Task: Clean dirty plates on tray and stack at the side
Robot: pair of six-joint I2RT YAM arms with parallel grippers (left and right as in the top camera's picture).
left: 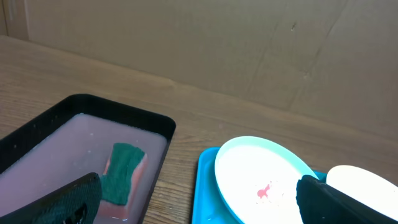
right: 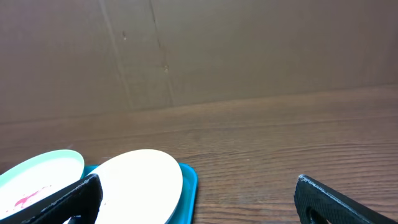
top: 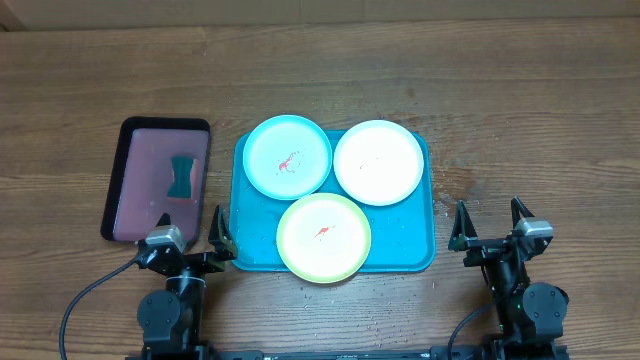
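My table (top: 320, 70) was bare wood, visible grain, matt finish. The tray (top: 425, 255) was smooth turquoise plastic, fairly glossy. The light blue plate (top: 288, 157), white plate (top: 378, 162) and green-rimmed plate (top: 323, 237) were smooth plastic, satin sheen. The dark tray (top: 115, 190) was matt black plastic holding cloudy pinkish liquid. The sponge (top: 182, 176) looked like soft foam with a rough teal scouring face. My left gripper (top: 190, 222) and right gripper (top: 489, 218) were matt black plastic. The backdrop (left: 249, 50) looked like plain brown cardboard.

The arms (top: 172, 310) are showing matte black housings and round joints. The left hand (top: 190, 228) and right hand (top: 489, 222) are each carrying pointed black fingers (top: 218, 228), a grey block (top: 163, 238) and a black cable (top: 75, 300).
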